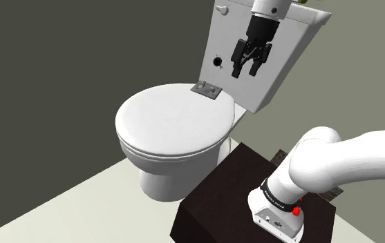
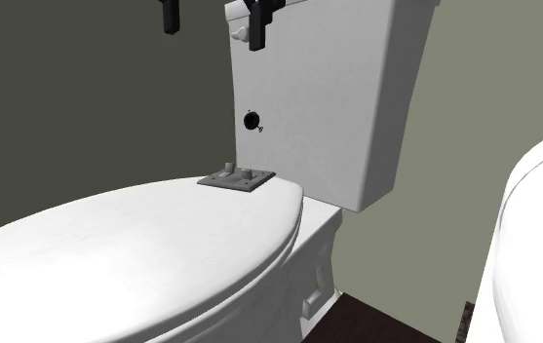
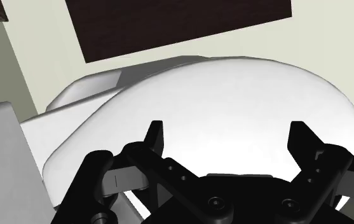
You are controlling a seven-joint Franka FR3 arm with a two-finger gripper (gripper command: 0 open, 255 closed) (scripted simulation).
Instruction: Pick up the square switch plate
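Starting at the shoulder view's left, a dark olive wall point(image 1: 52, 62) is meeting a pale floor point(image 1: 73, 207), and a white toilet is standing there with its closed lid point(image 1: 173, 128) facing up. The square switch plate point(image 1: 207, 90) is lying flat on the far end of that lid, just in front of the tank point(image 1: 287, 65); it is showing as plain grey. In the second exterior view the switch plate point(image 2: 236, 179) is carrying small raised nubs on top and is sitting on the lid point(image 2: 142, 244) near the foot of the tank point(image 2: 347, 107), below a small black knob point(image 2: 252, 120) on the tank's front. Further right in the shoulder view, the tool point(image 1: 246, 71) is hanging before the tank's face, above the plate and well apart from it, pointing downward. Its black fingers are standing wide apart and gripping nothing, as the wrist view is showing, where the tool point(image 3: 229, 130) is looking down over the white lid point(image 3: 232, 89). At the near right, the dark brown stand point(image 1: 229, 190) is bearing the white arm point(image 1: 353, 162), which is reaching up toward the tank.
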